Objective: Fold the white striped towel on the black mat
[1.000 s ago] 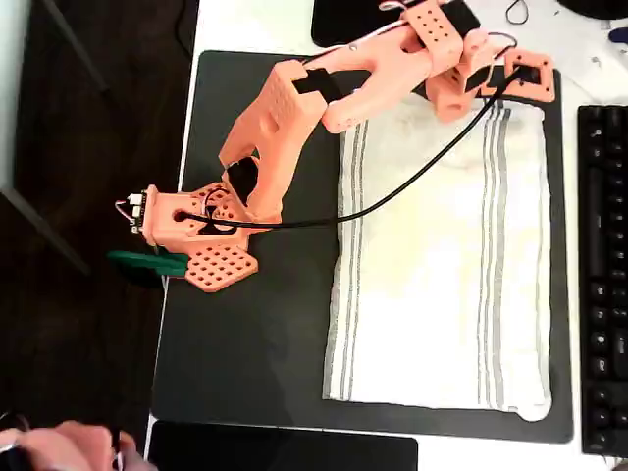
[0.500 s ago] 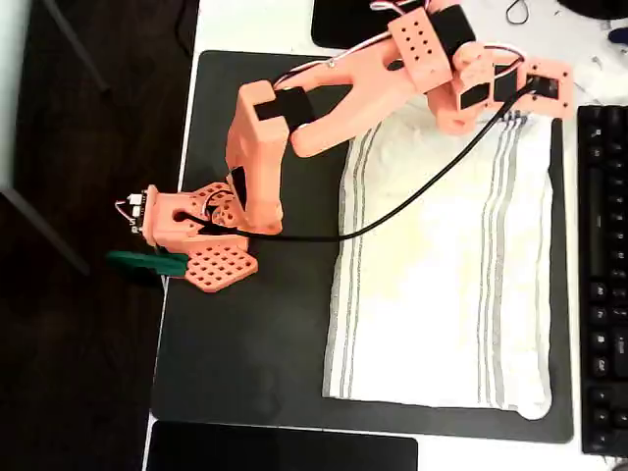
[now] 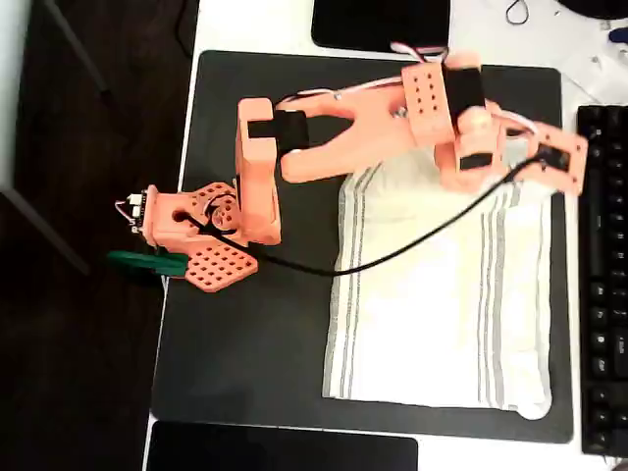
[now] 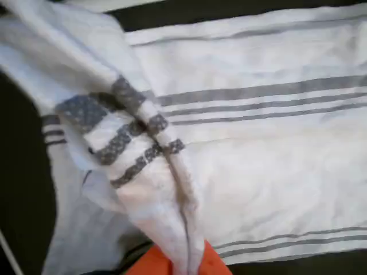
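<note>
A corner of the white striped towel (image 4: 172, 189) is pinched in the tool (image 4: 182, 264) and hangs limp ahead of it; the remainder is spread on the black mat (image 3: 245, 343) below. Soft, light cloth, best gripped at corners.

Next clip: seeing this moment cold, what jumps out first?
The orange arm stretches across the black mat to the towel's upper right corner in the overhead view. There the end effector is pinching the white striped towel: in the wrist view a pleat of cloth with grey stripes rises from the orange tips at the bottom edge, while the rest lies flat on the mat.
</note>
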`<state>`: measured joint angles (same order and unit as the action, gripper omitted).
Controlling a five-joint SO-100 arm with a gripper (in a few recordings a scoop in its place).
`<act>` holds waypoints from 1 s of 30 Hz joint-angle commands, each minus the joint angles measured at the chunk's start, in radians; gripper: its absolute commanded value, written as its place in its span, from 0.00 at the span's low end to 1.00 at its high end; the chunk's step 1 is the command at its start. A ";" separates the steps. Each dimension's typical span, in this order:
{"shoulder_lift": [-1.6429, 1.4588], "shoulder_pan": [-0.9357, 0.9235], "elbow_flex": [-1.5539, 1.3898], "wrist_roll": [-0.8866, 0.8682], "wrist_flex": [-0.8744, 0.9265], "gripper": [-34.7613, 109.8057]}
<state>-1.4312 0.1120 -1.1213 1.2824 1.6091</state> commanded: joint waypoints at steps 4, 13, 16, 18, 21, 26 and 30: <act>-0.058 -0.132 0.021 0.072 -0.038 0.24; 0.029 -0.313 0.012 0.179 -0.267 0.24; 0.075 -0.347 0.011 0.192 -0.344 0.25; 0.094 -0.371 0.012 0.179 -0.387 0.28; 0.110 -0.420 0.017 0.181 -0.423 0.32; 0.117 -0.499 0.020 0.212 -0.431 0.34; 0.103 -0.499 0.020 0.206 -0.367 0.34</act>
<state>-1.3054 -0.3896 -1.1213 1.4864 1.2195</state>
